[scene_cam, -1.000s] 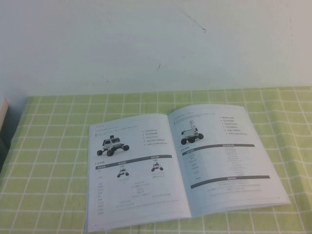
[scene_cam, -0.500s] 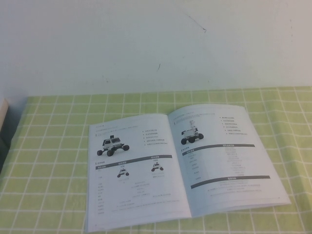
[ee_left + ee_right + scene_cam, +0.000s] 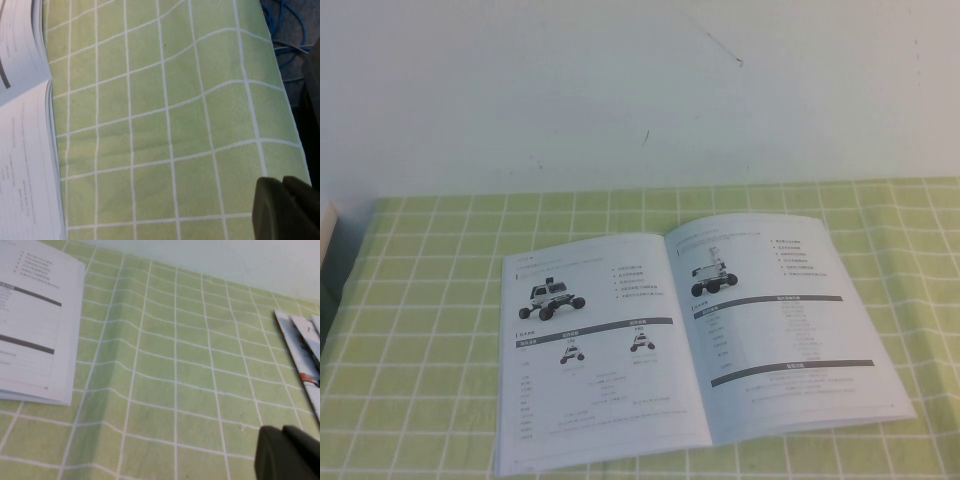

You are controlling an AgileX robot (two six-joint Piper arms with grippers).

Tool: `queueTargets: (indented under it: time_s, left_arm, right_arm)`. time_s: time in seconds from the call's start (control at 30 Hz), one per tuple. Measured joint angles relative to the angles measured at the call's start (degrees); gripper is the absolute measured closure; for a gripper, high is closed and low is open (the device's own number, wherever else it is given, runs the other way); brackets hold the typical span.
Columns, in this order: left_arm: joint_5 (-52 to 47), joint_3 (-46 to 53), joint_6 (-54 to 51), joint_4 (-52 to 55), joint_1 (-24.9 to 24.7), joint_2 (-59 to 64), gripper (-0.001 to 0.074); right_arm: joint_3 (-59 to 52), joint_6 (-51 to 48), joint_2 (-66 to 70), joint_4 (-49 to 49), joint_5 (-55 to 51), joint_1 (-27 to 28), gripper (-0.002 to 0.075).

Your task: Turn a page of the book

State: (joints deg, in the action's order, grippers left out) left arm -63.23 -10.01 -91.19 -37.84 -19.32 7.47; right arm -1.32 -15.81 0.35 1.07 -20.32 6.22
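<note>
The book (image 3: 690, 340) lies open and flat on the green checked cloth, well back from the table's front. Its right-hand page (image 3: 780, 330) carries a wheeled-robot photo and dark-headed tables, and the left-hand page (image 3: 595, 350) carries several small vehicle photos. Neither arm appears in the high view. My left gripper (image 3: 283, 186) hovers over bare cloth beside the book's edge (image 3: 25, 150), shut with nothing in it. My right gripper (image 3: 282, 435) is also shut and empty, over cloth well away from the book's corner (image 3: 35, 325).
The green cloth (image 3: 440, 300) covers the table up to a white wall (image 3: 620, 90). Other printed booklets (image 3: 305, 355) lie past the right gripper. Blue cables (image 3: 285, 30) hang beyond the table's edge. A beige object (image 3: 325, 235) sits at the far left.
</note>
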Motion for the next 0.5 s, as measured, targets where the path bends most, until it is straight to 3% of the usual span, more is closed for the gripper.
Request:
queueTargets:
  time_s: [0.33,0.5]
  left_arm:
    - [1.83,-0.05,0.05,1.72,0.00,0.00,0.0738]
    - [12.26,-0.02,6.05,8.95,0.00,-0.70,0.0738]
  right_arm:
    - [0.00,0.00,0.00,0.00,0.00,0.00,0.0729]
    - [0.00,0.02,0.00,-0.09,0.00,0.00,0.0729]
